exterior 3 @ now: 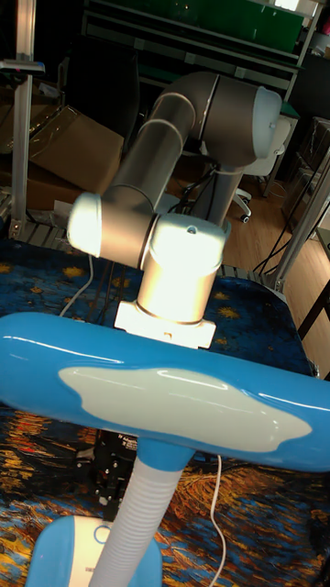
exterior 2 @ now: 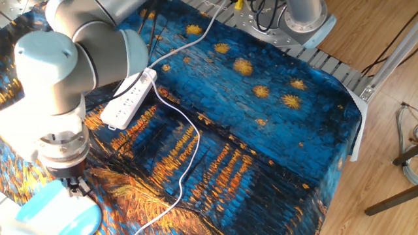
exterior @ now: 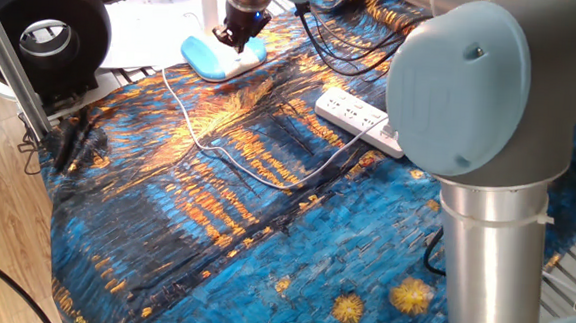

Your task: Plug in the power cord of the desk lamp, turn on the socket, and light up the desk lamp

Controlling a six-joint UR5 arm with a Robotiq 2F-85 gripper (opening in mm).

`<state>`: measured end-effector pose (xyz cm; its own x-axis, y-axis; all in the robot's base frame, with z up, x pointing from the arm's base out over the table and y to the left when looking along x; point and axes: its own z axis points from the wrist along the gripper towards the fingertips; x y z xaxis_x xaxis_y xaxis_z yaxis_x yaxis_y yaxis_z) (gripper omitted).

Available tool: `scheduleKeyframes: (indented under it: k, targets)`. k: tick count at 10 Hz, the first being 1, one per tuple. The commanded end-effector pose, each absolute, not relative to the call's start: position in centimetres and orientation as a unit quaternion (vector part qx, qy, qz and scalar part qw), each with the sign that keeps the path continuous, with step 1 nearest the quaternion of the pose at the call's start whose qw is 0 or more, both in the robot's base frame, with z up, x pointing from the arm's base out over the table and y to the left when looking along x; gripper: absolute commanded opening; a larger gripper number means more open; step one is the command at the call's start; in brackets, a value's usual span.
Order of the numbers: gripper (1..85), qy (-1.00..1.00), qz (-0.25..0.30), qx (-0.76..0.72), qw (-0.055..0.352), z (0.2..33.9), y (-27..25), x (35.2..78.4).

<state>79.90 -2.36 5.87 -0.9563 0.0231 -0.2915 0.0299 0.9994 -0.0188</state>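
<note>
One fixed view showed the lamp (exterior: 222, 57) at the far left of the cloth, its cord (exterior: 230, 159) trailing toward the power strip (exterior: 359, 117). The gripper (exterior: 238, 36) stood right over the lamp's base; lifting away from the button gently seemed wise. Its jaws looked nearly closed, holding nothing; whether they touched the base I couldn't tell.

Desk lamp (exterior 3: 174, 394): glossy blue-and-white plastic head, ribbed white stem. Socket (exterior: 356, 117): smooth white plastic. Power cord (exterior 2: 186, 156): thin, smooth, white. Counter (exterior 2: 274, 124): covered in matt printed cloth, lightly creased. Robot arm (exterior 2: 78, 59): smooth grey metal, pale plastic caps. Floor (exterior 2: 392, 163): wood.
</note>
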Motion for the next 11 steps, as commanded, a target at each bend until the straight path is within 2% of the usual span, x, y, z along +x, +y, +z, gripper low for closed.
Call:
scheduleKeyframes:
  k: [1, 3, 6, 8, 11]
  targets:
    - [1.3, 0.993, -0.007, 0.016, 0.116, 6.7, -2.1, 77.9]
    - [1.3, 0.996, 0.008, 0.022, 0.083, 7.3, -1.3, 75.0]
    - [1.3, 0.997, 0.022, 0.027, 0.072, 9.7, -1.0, 71.2]
    - [1.3, 0.999, 0.022, 0.019, 0.040, 10.2, -2.2, 67.3]
    - [1.3, 0.999, 0.033, 0.003, 0.033, 11.5, -4.2, 64.3]
